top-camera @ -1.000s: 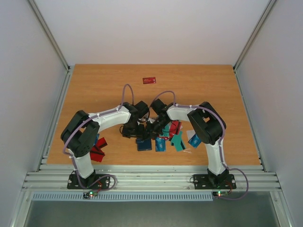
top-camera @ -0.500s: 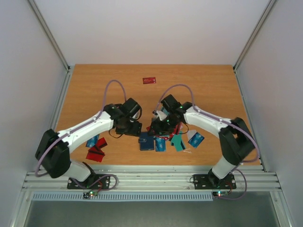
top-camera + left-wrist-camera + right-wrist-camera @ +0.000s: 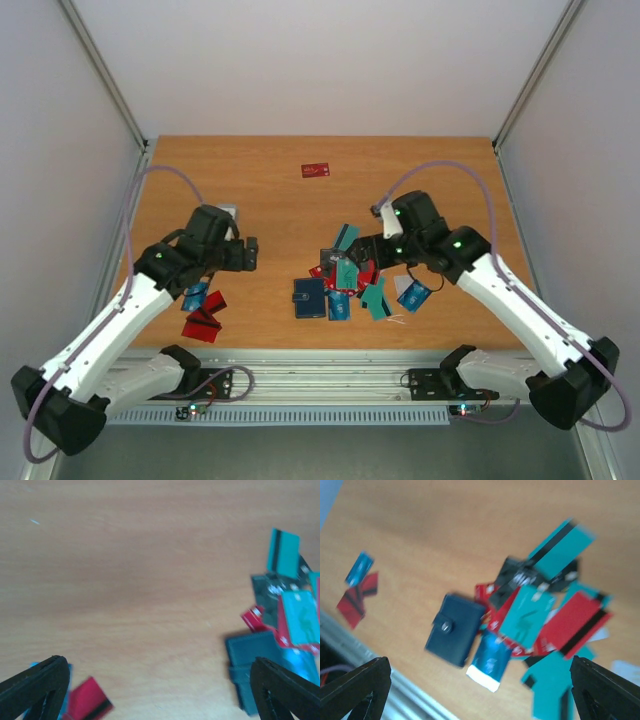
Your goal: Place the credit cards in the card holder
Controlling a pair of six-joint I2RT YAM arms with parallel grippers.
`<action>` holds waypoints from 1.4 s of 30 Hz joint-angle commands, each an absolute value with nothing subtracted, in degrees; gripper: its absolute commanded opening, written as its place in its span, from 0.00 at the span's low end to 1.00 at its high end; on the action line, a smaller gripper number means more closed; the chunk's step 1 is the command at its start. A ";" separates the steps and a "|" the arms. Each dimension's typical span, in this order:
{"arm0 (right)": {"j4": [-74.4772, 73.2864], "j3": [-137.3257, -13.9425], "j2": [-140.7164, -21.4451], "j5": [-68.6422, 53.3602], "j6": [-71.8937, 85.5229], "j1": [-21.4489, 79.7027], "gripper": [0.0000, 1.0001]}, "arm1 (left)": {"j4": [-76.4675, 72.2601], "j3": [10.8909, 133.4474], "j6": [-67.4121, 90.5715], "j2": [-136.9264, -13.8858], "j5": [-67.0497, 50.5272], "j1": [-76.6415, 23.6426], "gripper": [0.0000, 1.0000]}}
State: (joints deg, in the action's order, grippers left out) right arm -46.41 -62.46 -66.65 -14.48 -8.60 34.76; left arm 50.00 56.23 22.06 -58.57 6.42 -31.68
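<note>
**Item 1. My left claw** (image 3: pixel 247 254) (image 3: pixel 157 666): fingers spread wide with nothing between them. It hangs over bare wood on the left half of the tabletop (image 3: pixel 270 195), well apart from the holder.

**Item 2. My right claw** (image 3: pixel 372 250) (image 3: pixel 479 666): fingers also wide apart, gripping nothing. It hangs above the right part of the main heap.

**Item 3. Card holder** (image 3: pixel 309 298) (image 3: pixel 455 629) (image 3: pixel 252 672): dark navy, folded shut, with the clasp tab and its stud facing up. It lies flat near the front edge, between my two arms, at the left edge of the heap.

**Item 4. Credit cards, main heap** (image 3: pixel 355 272) (image 3: pixel 530 611): teal, red, dark and blue pieces overlap just right of the holder. A bright-blue card (image 3: pixel 339 305) (image 3: pixel 490 661) lies right beside it; I cannot tell whether they touch.

**Item 5. Left group**: one blue card (image 3: pixel 195 296) and striped red cards (image 3: pixel 205 320) lie front-left beside my left arm, well apart from the holder.

**Item 6. Lone red card** (image 3: pixel 316 170): flat toward the back, well apart from everything else.

**Item 7. Outlying blue card** (image 3: pixel 413 293): just right of the heap, beneath my right arm.
</note>
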 commanded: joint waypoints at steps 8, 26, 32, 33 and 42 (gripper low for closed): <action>-36.67 -59.36 -57.84 10.62 -17.96 17.65 0.99 | 26.67 46.61 4.88 -57.83 21.96 -15.87 0.99; 2.55 -25.76 -60.00 13.64 -19.59 7.53 0.98 | -21.06 22.79 4.43 -68.33 9.77 2.69 1.00; 19.24 -21.21 -67.70 13.15 -23.27 6.12 0.99 | -38.25 20.54 3.79 -73.96 1.87 2.70 0.99; 21.65 -21.31 -69.32 12.34 -24.33 6.05 0.99 | -41.32 20.50 3.43 -75.81 1.48 2.74 0.99; 33.75 -26.82 -82.71 -0.40 -27.12 1.10 0.99 | -54.80 20.62 3.15 -88.15 -1.42 2.90 1.00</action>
State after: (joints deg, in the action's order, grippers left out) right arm 26.72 -22.70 -80.05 7.53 -24.58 3.14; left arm -44.71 20.86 4.12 -88.47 0.30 2.55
